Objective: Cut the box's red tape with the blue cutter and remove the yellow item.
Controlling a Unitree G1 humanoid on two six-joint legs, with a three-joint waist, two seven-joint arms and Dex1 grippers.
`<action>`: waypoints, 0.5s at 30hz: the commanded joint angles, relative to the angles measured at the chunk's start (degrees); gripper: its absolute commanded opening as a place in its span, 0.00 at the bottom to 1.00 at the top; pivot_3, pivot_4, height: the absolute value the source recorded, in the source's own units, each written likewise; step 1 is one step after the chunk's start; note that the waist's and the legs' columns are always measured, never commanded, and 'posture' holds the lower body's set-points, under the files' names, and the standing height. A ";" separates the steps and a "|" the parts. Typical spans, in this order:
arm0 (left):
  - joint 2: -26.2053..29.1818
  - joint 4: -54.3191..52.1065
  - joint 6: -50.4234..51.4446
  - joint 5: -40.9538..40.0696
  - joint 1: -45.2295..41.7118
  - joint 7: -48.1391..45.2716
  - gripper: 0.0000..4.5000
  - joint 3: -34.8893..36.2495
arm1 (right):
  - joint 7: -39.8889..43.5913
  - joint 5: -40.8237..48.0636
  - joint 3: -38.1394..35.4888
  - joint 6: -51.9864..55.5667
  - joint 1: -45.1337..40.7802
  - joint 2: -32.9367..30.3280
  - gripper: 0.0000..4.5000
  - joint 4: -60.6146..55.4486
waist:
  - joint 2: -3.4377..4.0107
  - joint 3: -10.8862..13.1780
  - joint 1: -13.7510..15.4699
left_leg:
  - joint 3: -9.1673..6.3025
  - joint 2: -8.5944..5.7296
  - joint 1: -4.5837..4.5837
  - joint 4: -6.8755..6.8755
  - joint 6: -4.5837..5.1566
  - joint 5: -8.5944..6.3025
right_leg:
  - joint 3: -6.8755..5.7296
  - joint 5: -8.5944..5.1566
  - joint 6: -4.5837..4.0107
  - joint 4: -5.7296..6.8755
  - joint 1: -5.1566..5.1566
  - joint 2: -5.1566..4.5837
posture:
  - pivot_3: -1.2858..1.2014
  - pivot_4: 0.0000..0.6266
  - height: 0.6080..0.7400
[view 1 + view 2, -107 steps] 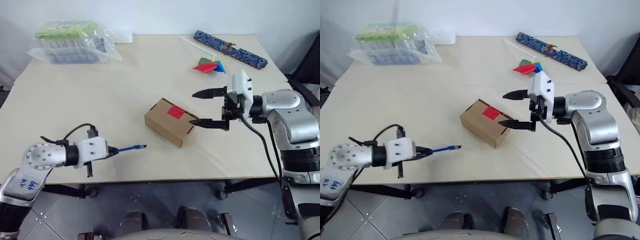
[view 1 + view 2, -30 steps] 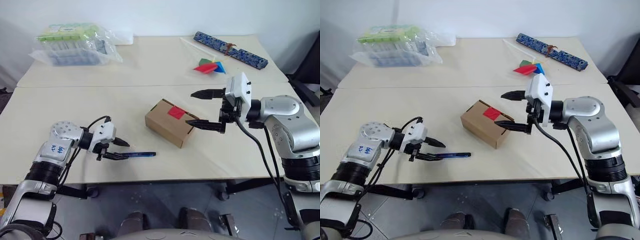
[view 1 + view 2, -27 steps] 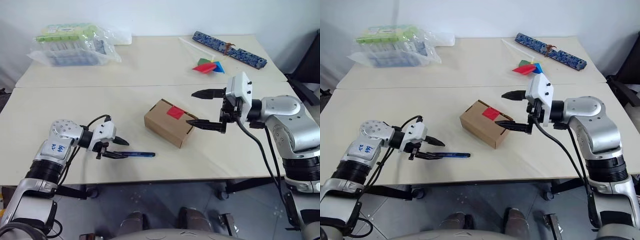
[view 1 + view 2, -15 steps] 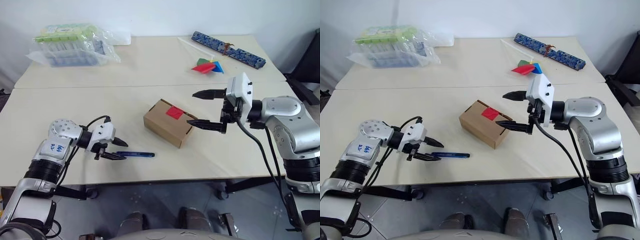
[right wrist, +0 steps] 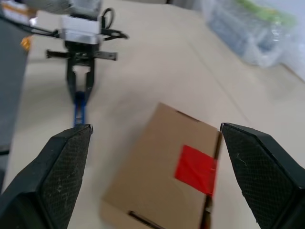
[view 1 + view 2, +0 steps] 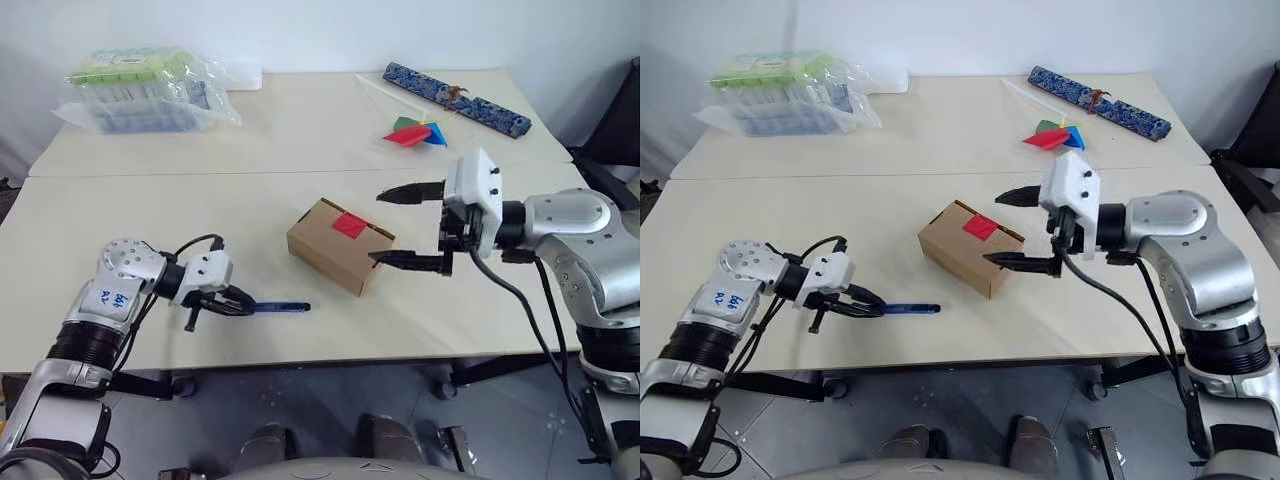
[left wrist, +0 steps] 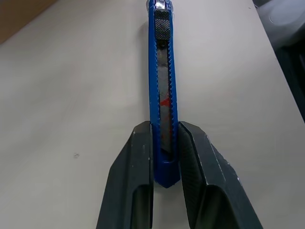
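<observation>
The brown box (image 6: 335, 250) lies at the middle of the table with the red tape (image 6: 351, 225) on its top. The blue cutter (image 6: 282, 307) lies flat near the front edge, left of the box. My left gripper (image 7: 165, 125) is shut on the cutter's (image 7: 162, 90) rear end, with both fingers (image 7: 136, 162) pressed against its sides. My right gripper (image 6: 377, 228) hangs open at the box's right end, one finger above it and one in front. In the right wrist view the box (image 5: 157, 171) and tape (image 5: 196, 169) sit between its fingers. The yellow item is hidden.
A clear plastic bag of green packs (image 6: 150, 85) lies at the far left. A long blue patterned strip (image 6: 455, 97) and a coloured paper pinwheel (image 6: 418, 132) lie at the far right. The table's front edge (image 6: 300, 355) runs just below the cutter.
My left gripper's fingers have shut onto the cutter's rear end; they stood open around it before. My right gripper has shifted slightly left and toward the front, staying open.
</observation>
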 commanded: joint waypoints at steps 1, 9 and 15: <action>0.83 -2.25 -0.13 2.04 2.52 -1.49 0.10 -2.66 | -2.59 3.58 1.04 4.76 -0.71 0.83 1.00 -7.75 | 0.00 0.00 0.04 | -0.01 0.00 0.00 0.00 0.00 0.00 | 0.00 0.00 0.00 0.00 0.00 0.00 | 0.52 0.24 1.00; 2.85 -8.17 1.76 2.34 3.59 -1.26 0.10 -3.63 | -5.56 1.84 9.39 9.88 1.75 0.96 1.00 -12.93 | -0.02 -0.01 0.12 | -0.02 -0.01 -0.01 -0.01 0.01 -0.01 | 0.00 0.00 0.00 -0.01 0.00 0.00 | 0.52 0.24 1.00; 3.80 -13.01 7.01 2.65 4.79 -1.12 0.10 -4.64 | -6.74 -5.14 18.12 8.34 2.09 0.56 0.57 -12.11 | -0.02 -0.01 0.07 | -0.01 -0.02 -0.02 0.00 0.01 -0.01 | 0.01 0.00 0.00 -0.01 0.00 0.00 | 0.52 0.24 1.00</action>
